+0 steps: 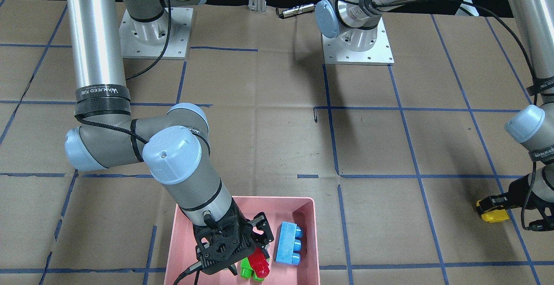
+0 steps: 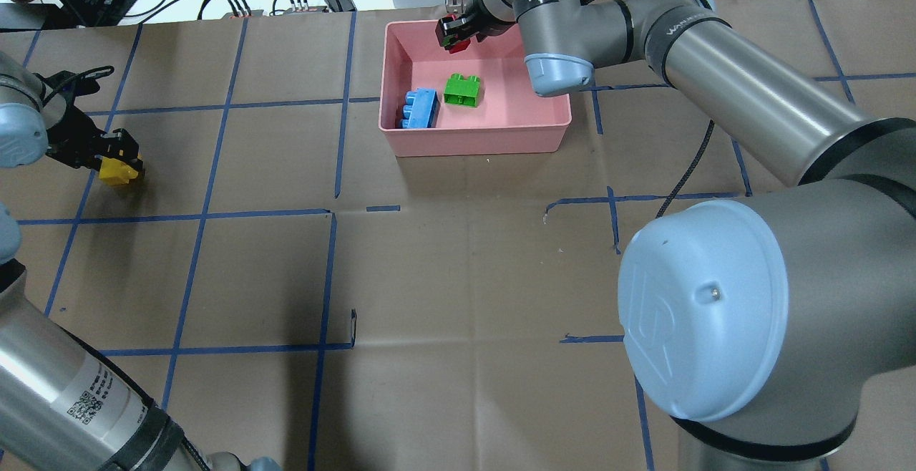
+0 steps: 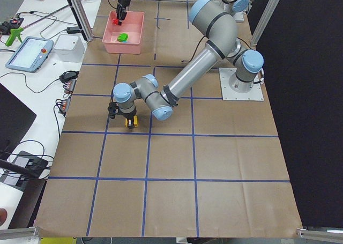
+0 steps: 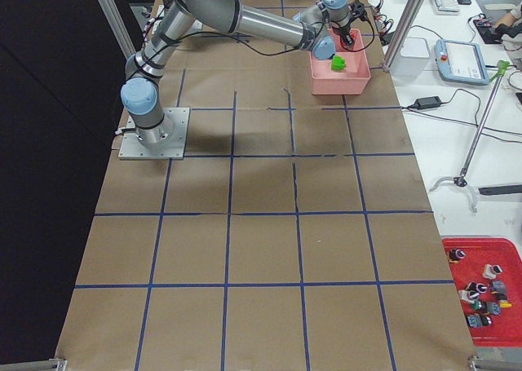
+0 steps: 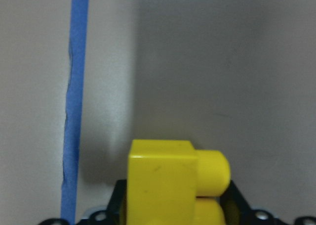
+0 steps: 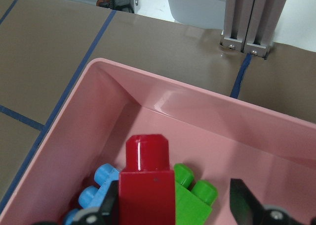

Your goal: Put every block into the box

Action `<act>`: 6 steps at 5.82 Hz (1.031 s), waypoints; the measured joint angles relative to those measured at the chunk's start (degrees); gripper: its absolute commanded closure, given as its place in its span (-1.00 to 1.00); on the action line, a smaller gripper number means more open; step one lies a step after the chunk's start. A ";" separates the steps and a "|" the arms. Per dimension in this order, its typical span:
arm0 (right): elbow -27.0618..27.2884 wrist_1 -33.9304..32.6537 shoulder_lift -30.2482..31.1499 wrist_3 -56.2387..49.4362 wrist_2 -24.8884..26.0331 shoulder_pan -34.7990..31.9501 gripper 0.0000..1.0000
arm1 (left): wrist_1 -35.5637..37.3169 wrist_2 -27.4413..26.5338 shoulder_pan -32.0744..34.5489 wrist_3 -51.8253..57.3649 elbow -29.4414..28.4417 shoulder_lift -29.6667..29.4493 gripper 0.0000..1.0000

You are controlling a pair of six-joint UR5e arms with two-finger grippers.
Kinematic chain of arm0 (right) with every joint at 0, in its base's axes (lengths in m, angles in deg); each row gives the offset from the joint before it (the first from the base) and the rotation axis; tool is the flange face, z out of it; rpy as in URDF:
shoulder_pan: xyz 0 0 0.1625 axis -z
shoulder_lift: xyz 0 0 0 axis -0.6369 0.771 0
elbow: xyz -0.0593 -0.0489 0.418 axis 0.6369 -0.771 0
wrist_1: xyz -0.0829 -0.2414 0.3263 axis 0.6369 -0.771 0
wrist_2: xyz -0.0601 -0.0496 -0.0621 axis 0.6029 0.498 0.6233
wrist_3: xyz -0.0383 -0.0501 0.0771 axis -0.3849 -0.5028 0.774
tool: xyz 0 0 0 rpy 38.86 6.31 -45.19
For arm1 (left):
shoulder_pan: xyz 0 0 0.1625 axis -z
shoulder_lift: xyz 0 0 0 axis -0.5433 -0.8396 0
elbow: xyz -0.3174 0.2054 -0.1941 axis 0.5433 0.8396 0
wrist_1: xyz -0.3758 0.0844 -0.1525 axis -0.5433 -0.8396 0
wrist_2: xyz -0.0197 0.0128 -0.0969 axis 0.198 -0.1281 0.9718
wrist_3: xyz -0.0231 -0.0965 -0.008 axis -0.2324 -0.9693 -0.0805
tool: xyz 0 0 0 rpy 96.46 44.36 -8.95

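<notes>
Right claw (image 2: 455, 36): positioned over the far part of the large shallow pink plastic tray (image 2: 479, 138), its fingers spread apart. The small red one-stud plastic brick (image 6: 147, 185) sits between them, stud pointing away from the wrist camera, close against one finger and with a clear gap to the other, so it is not clamped. Whether the red brick rests on the tray floor cannot be determined. The green two-stud plastic brick (image 2: 462, 90) lies on the tray floor, near the middle. The longer light-blue three-stud plastic brick (image 2: 420, 108) also lies in the tray, just beside the green one and against the wall on the robot's left. Left claw (image 2: 116, 158): low over the brown paper-covered tabletop (image 2: 458, 278), well apart from the tray on the robot's left side. It is closing around the yellow two-stud plastic brick (image 5: 163, 180), with a black finger to each side. The brick's studs face sideways in the wrist view. A strip of blue tape (image 5: 74, 111) runs along the tabletop near this brick. Whether the yellow brick touches the tabletop cannot be determined. Count: two bricks lying inside the tray, one at the right claw above it, one outside.
</notes>
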 measured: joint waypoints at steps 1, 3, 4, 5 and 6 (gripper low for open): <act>0.30 2.53 0.80 -0.22 0.03 0.45 -0.99 | -0.37 0.52 0.04 0.08 -0.26 0.37 0.42; 0.41 12.44 4.62 -0.71 0.60 3.08 -0.99 | -5.96 0.95 0.61 0.31 -1.81 5.47 0.49; 0.40 18.92 8.05 -0.73 3.17 5.51 -0.99 | -14.00 0.84 1.56 0.31 -4.97 9.53 0.50; 0.22 29.44 12.18 -0.71 6.19 7.90 -0.99 | -22.25 0.65 3.58 0.23 -9.80 11.91 0.51; 0.07 42.60 17.21 -0.62 10.64 9.38 -0.99 | -28.91 0.65 6.90 -1.31 -15.10 12.56 0.51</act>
